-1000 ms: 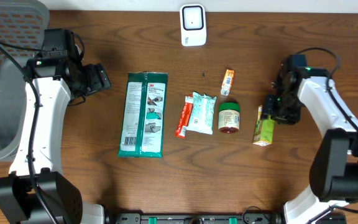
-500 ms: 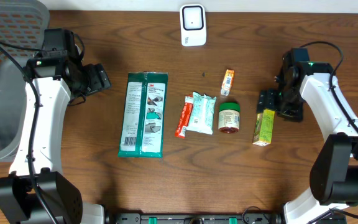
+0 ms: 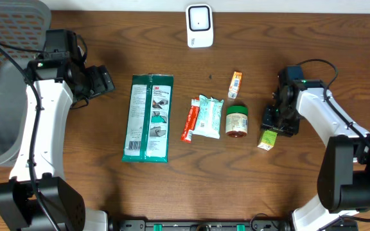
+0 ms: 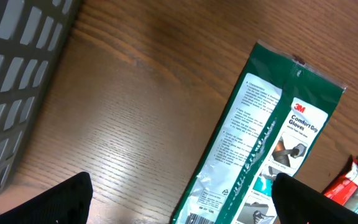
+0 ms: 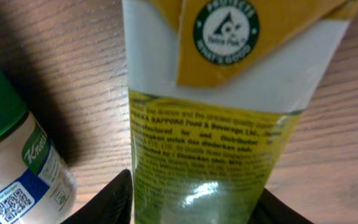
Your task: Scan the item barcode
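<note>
A yellow-green juice carton (image 3: pixel 266 139) lies right of the jar, mostly covered by my right gripper (image 3: pixel 277 121). In the right wrist view the carton (image 5: pixel 210 124) fills the frame, and my right gripper (image 5: pixel 194 200) is shut on it, one black finger (image 5: pixel 107 202) pressed to each side. The white scanner (image 3: pixel 199 25) stands at the table's far edge. My left gripper (image 3: pixel 99 82) hovers open left of the green glove pack (image 3: pixel 149 118). In the left wrist view it (image 4: pixel 182 205) holds nothing above the pack (image 4: pixel 260 149), whose barcode shows at the bottom edge.
A green-lidded jar (image 3: pixel 237 121) stands just left of the carton, also seen in the right wrist view (image 5: pixel 14 155). A teal packet (image 3: pixel 209 116), a red packet (image 3: pixel 190 121) and a small orange packet (image 3: pixel 236 84) lie mid-table. A grey mesh basket (image 3: pixel 2 77) sits at the left.
My right gripper has swung left over the carton and its jaws have narrowed onto it. The carton has shifted slightly. The left arm has not moved.
</note>
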{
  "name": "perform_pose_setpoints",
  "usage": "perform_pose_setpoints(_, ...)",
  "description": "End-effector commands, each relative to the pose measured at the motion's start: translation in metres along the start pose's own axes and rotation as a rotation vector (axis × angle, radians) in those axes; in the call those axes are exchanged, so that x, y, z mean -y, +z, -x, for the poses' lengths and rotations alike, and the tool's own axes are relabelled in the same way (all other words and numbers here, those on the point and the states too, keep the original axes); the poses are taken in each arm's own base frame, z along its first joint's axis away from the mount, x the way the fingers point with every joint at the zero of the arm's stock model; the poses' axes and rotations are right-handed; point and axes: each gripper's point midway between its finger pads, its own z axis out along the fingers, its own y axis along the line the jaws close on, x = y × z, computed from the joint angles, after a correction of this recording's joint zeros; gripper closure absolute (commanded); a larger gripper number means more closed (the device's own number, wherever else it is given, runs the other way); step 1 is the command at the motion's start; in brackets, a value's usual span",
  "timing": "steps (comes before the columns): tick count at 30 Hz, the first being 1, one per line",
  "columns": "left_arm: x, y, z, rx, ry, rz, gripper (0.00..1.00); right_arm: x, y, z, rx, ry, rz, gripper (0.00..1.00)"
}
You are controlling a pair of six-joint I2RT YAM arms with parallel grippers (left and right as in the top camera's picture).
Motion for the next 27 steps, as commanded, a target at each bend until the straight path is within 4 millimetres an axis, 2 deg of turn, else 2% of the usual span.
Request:
perform_pose_setpoints(1, -0.002, 0.001, 0.0, -0.005, 0.001, 0.002, 0.08, -0.006, -0.021, 0.014, 0.053, -0.003, 0.0, 0.56)
perform_pose_setpoints(4, -0.002, 0.001, 0.0, -0.005, 0.001, 0.002, 0.08, -0.009, -0.031, 0.018, 0.061, -0.007, 0.003, 0.61)
perform_pose_setpoints(7, -0.002, 0.001, 0.0, -0.005, 0.001, 0.002, 0.08, -0.009, -0.032, 0.017, 0.057, -0.005, 0.003, 0.64)
perform_pose_setpoints(12, -0.002, 0.001, 0.0, -0.005, 0.001, 0.002, 0.08, -0.006, -0.03, 0.011, 0.034, -0.003, -0.006, 0.5)
perform_pose_setpoints(15, -0.002, 0.001, 0.0, -0.005, 0.001, 0.002, 0.08, -0.003, -0.024, 0.004, 0.011, -0.001, -0.017, 0.48)
perform_pose_setpoints(22, -0.002, 0.001, 0.0, -0.005, 0.001, 0.002, 0.08, 0.007, -0.006, -0.004, 0.002, 0.027, -0.049, 0.56)
perform_pose_setpoints(27, -0.002, 0.001, 0.0, -0.005, 0.001, 0.002, 0.08, 0.005, -0.008, 0.0, 0.019, 0.025, -0.043, 0.72)
